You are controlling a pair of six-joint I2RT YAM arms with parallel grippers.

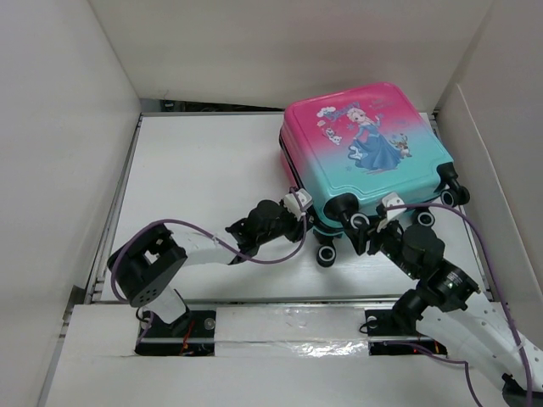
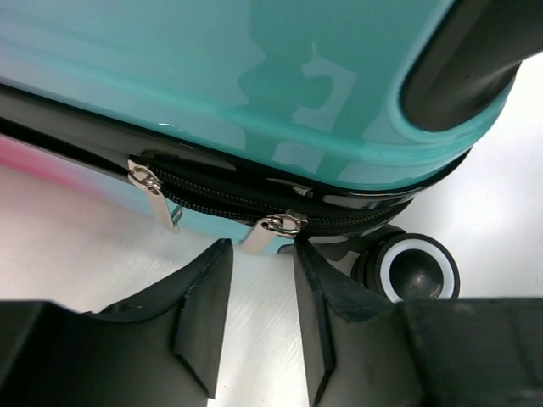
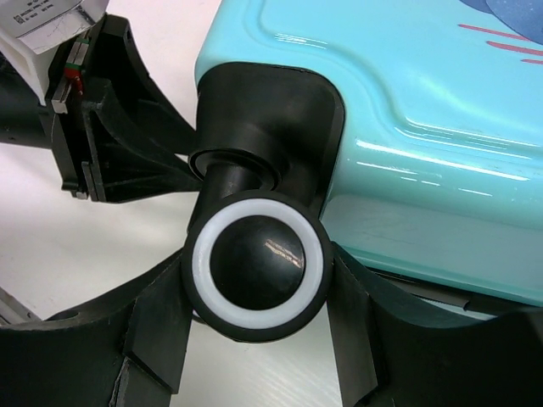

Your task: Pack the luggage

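Note:
The luggage lies flat and zipped shut at the back right of the table, pink fading to teal, princess side up. My left gripper is at its near left corner. In the left wrist view the gripper is open with a narrow gap, and a silver zipper pull hangs just at its fingertips. A second pull is further left. My right gripper is at the near edge. In the right wrist view it is closed around a black-and-white wheel, with both fingers touching it.
White walls box in the table on the left, back and right. The luggage lies close to the right wall. More black wheels stick out at its near edge. Purple cables loop over both arms. The left gripper's body is close to the right gripper.

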